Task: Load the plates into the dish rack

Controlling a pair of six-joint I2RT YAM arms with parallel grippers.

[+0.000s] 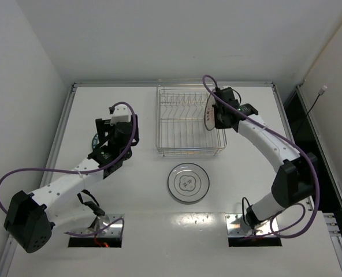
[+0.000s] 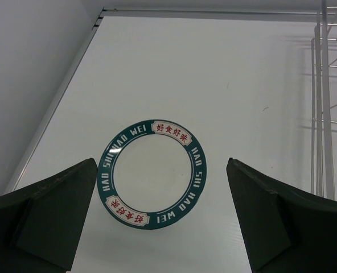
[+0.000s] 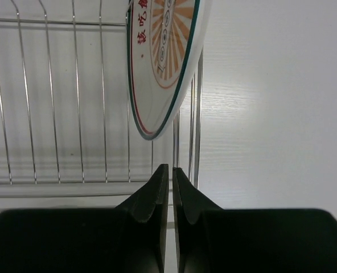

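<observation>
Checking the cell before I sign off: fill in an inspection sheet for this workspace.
Surface: white table with metal edging.
Job's things: dish rack at centre rear. The orange-patterned plate stands tilted on edge at the rack's right end. The grey plate lies flat in front of the rack. The green-rimmed plate lies flat left of the rack.
Clutter: nothing seen.
Grippers: left gripper open, above the green-rimmed plate. Right gripper shut, just clear of the orange-patterned plate.
Cables: purple cables loop along both arms. A black lead lies off the table's right side.
Surroundings: white walls.
</observation>
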